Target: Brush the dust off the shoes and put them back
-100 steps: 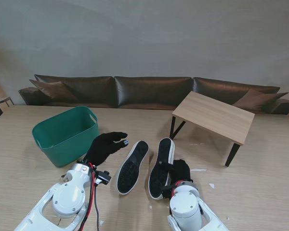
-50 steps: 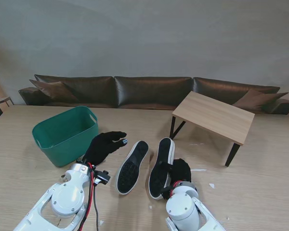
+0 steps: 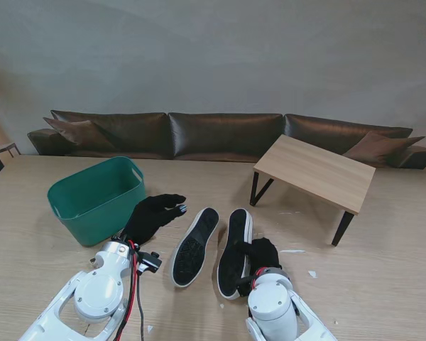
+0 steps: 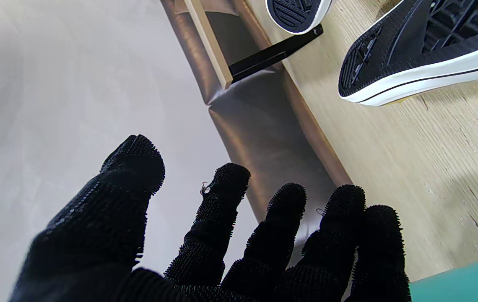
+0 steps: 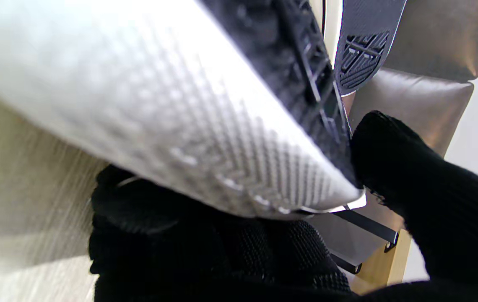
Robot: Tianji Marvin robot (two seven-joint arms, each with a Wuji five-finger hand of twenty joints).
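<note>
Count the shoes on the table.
2. The left shoe lies sole-up beside the open left hand. The right shoe, also sole-up, is gripped at its right side by the right hand. None seems hidden.

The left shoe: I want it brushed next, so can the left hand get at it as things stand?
Probably yes. The left hand is open, holds nothing, and hovers just beside the left shoe, sole up on the table. Nothing lies between them; the green basket sits on its other side.
</note>
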